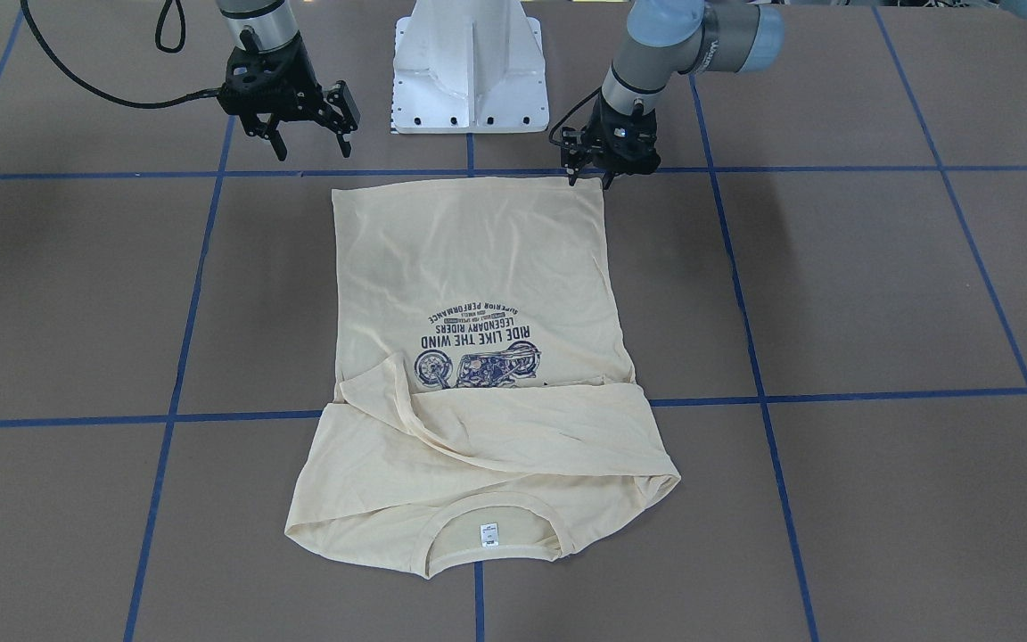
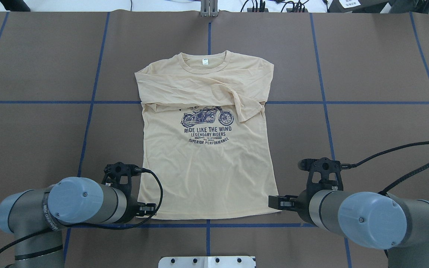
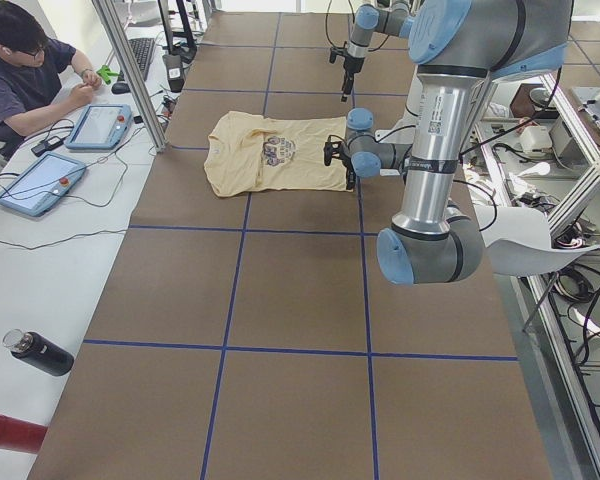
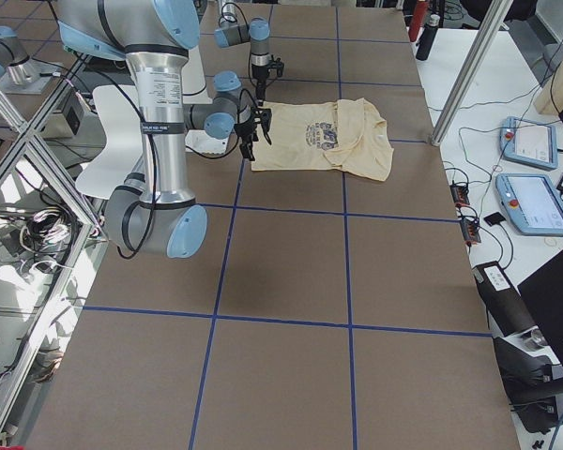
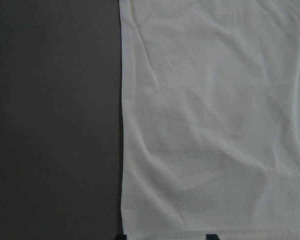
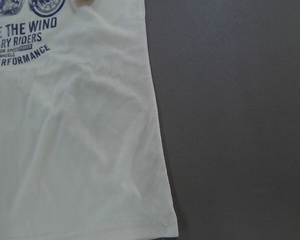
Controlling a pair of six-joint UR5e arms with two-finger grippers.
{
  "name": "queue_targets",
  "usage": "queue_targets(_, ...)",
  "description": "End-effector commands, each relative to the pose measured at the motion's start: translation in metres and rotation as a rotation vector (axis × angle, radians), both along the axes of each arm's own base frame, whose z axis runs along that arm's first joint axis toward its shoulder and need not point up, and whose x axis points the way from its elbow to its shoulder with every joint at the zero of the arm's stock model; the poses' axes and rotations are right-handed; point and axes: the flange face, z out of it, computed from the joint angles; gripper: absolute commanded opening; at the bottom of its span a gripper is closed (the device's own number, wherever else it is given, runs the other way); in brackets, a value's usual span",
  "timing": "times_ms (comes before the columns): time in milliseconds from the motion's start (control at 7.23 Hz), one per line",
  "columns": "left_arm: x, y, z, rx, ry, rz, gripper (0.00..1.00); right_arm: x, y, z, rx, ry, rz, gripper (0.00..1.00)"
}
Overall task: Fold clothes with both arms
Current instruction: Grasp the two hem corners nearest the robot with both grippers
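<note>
Black left gripper (image 1: 591, 176): jaws apart, gripping nothing, down low at the hem corner of the shirt (image 1: 478, 259) on the robot's left. In the left wrist view both fingertips (image 5: 121, 236) show at the bottom edge. One sits just off the side seam over bare table, the other over the hem. Can't tell if they touch the fabric.

Right gripper (image 1: 313, 147): fingers spread wide, gripping nothing. It hangs above the table by the other hem corner, higher than the left one. The right wrist view looks down on that corner and catches part of the print text. No fingertips show there.

Shirt is pale cream-yellow, flat on the brown table (image 1: 879, 285), centred between the two arms. Hem faces the robot, close to the white pedestal base (image 1: 469, 80); collar is at the far side. Chest faces up, with a navy motorcycle print (image 1: 478, 343) reading "RIDE LIKE THE WIND / LEGENDARY RIDERS / SUPERIOR PERFORMANCE". Both sleeves (image 1: 513, 437) are folded in across the chest, overlapping and covering the top of the print. A white neck tag (image 1: 488, 533) shows inside the collar. Lower body panel lies smooth with light wrinkles.

Blue tape lines (image 1: 834, 395) grid the table; one runs under the shirt at sleeve level.

Off the table's far edge, in the left side view: a seated person (image 3: 20, 70) at a bench with two tablet-like pendants (image 3: 100, 125) and a dark bottle (image 3: 40, 353).
</note>
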Motion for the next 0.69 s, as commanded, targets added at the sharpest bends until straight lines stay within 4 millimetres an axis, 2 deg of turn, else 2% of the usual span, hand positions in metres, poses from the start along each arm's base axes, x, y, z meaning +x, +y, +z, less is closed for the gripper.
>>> queue_targets(0, 0.0050, 0.0020, 0.0081, -0.003, -0.017, 0.006, 0.53, 0.0000, 0.0000, 0.0000, -0.001, 0.000, 0.000, 1.00)
queue_targets(138, 0.0054, 0.0028, 0.0083, -0.003, -0.018, 0.008, 0.47, 0.0000, 0.0000, 0.0000, 0.001, 0.000, -0.001, 1.00)
queue_targets(277, 0.0057, 0.0027, 0.0075, -0.004, -0.017, 0.007, 0.26, 0.0000, 0.0000, 0.0000, 0.001, 0.000, -0.001, 1.00)
queue_targets(415, 0.0039, 0.0023, 0.0049, -0.002, -0.012, 0.006, 0.00, 0.0000, 0.0000, 0.0000, -0.001, 0.000, 0.000, 1.00)
queue_targets(553, 0.0036, 0.0027, 0.0045, 0.000, -0.013, 0.011, 0.00, -0.0004, -0.0001, 0.0007, 0.000, 0.002, -0.001, 1.00)
